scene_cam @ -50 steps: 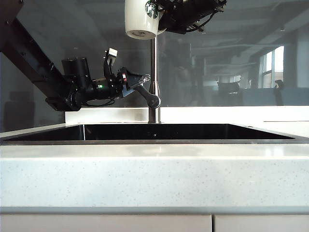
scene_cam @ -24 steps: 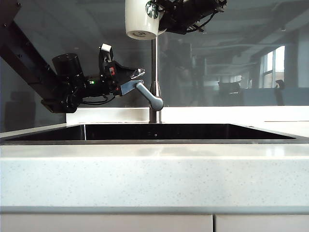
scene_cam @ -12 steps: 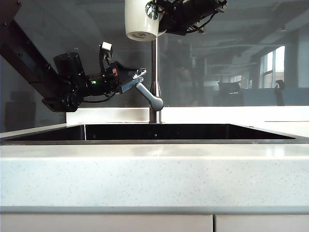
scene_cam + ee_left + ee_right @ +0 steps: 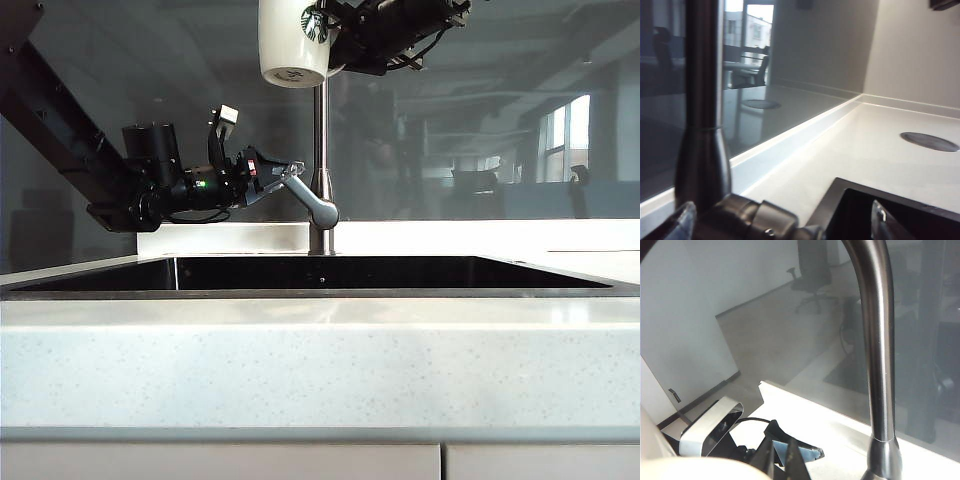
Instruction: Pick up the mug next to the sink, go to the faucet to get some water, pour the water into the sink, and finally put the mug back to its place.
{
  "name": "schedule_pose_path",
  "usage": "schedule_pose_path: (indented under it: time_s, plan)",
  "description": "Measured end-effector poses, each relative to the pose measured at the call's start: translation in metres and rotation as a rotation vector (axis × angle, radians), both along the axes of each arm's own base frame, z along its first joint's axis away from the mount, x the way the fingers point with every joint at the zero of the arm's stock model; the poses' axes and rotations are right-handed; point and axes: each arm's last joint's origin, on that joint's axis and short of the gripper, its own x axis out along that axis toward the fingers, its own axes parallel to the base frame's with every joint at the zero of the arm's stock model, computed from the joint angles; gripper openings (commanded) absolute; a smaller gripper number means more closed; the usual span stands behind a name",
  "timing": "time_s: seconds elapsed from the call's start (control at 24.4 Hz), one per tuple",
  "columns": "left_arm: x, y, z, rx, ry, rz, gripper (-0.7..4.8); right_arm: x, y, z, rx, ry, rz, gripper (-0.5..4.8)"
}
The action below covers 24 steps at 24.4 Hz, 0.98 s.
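since the earlier frames the left end effector (image 4: pixel 283 172) has rolled at the wrist and shifted along the lever (image 4: pixel 308 197) of the faucet (image 4: pixel 319 150); the lever stands about as high as at first, still angled up toward the end effector. its fingers are spread apart, one on each side of the lever (image 4: pixel 747 220), as the left wrist view shows with a fingertip (image 4: pixel 882 222) at either edge. the right end effector (image 4: pixel 345 35) is clamped on the mug (image 4: pixel 292 40) by its handle side, holding it upright high at the top of the exterior view, beside the faucet neck (image 4: pixel 875 340). the sink (image 4: pixel 320 272) lies below, sunk in the white surface (image 4: pixel 320 360). no water stream is visible. judged from this, the filling step is in hand: the left end effector is at the lever, and pouring and returning the mug remain.
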Motion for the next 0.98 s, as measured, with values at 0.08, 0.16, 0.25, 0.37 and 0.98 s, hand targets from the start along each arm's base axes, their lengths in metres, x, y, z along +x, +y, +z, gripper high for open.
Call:
schedule_pose_path:
  time_s: [0.08,0.16,0.25,0.37,0.98]
  plan:
    - [0.0008,0.0003,-0.0009,0.005,-0.006,0.018,4.79,0.0,0.0,-0.0002,0.0,0.001,0.0,-0.04]
    - [0.0016,0.0003,-0.0017,0.007,-0.008,0.037,4.79,0.0,0.0,-0.0002,-0.001,0.0,0.0,-0.04]
    - [0.002,0.0004,-0.002,0.008,-0.009,0.048,4.79,0.0,0.0,-0.0002,-0.001,0.0,0.0,-0.04]
    - [0.0026,0.0007,-0.0019,0.009,-0.027,0.076,4.79,0.0,0.0,-0.0002,-0.002,-0.001,0.0,-0.04]
    - [0.006,-0.0052,-0.0097,0.052,-0.008,0.155,4.79,-0.0001,0.0006,-0.0013,-0.006,0.008,0.001,-0.04]
